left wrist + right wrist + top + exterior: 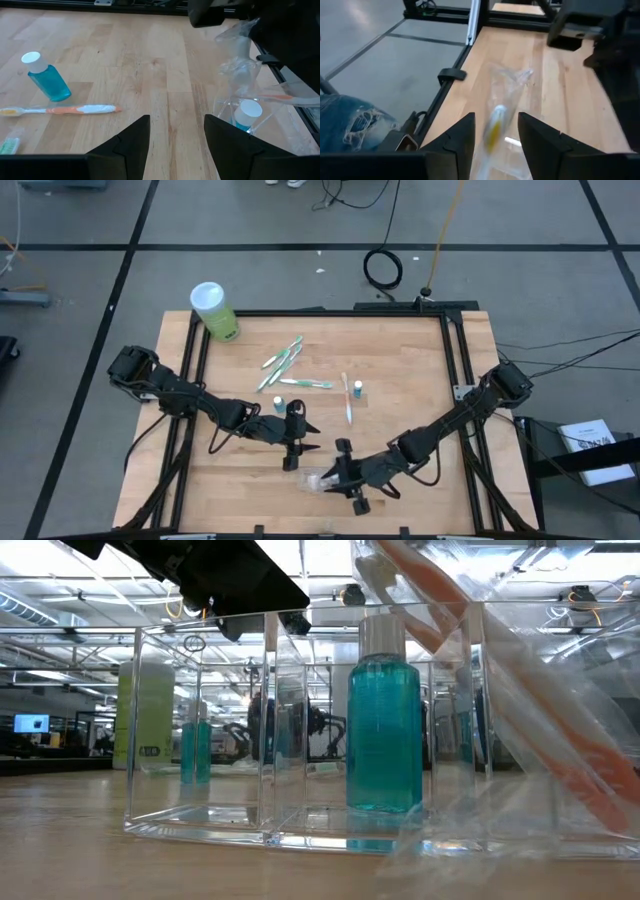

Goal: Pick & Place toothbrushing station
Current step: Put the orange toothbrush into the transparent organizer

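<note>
Two grippers meet over the crinkly pouch (312, 479) at the desk's (400, 350) near edge.
Left gripper (296, 442) hovers open beside it; right gripper (345, 480) pinches the pouch, an orange-white toothbrush (494, 129) inside.

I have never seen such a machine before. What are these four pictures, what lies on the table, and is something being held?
These are two robot arms at a wooden table. One picture looks down from above, one looks level across the table, and two come from cameras on the arms' wrists. The left gripper is open and empty. The right gripper holds a clear plastic pouch with a toothbrush inside. Loose toothbrushes, small blue tubes and a green cup lie farther back. A clear box near the low camera holds one blue tube.
</note>
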